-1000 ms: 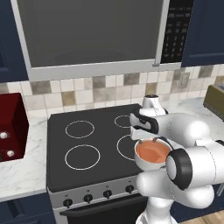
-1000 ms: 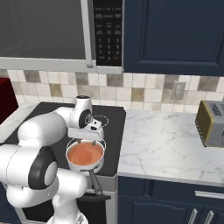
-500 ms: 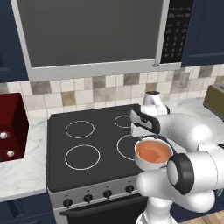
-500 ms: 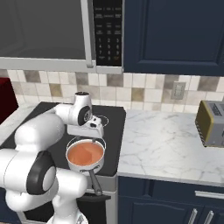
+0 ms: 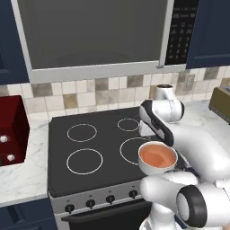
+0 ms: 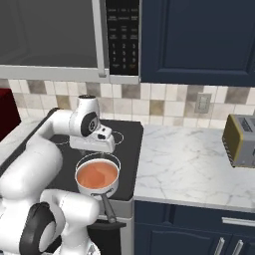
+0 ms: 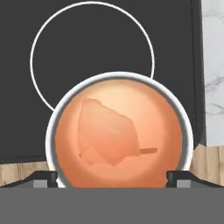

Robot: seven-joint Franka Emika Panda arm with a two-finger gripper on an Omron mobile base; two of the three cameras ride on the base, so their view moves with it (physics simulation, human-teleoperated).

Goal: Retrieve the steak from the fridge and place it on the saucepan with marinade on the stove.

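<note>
Toaster [image 6: 241, 141] on counter right of stove [image 5: 85, 179], red appliance [image 5: 12, 130] left. Saucepan [image 7: 187, 131] at stove's front-right holds marinade [image 7: 157, 127], steak [image 7: 107, 133] sunk in it. Gripper [image 7: 112, 178] above, jaws wide apart, empty.

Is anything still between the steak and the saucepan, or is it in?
Nothing visible: the steak already lies inside the saucepan, under the marinade. The open gripper hangs above it, holding nothing.

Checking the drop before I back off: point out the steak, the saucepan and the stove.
steak [image 7: 107, 133], hand view, middle of the slab in the marinade.
saucepan [image 6: 102, 191], right base view, outer wall.
stove [image 5: 101, 139], left base view, bare black glass.
</note>
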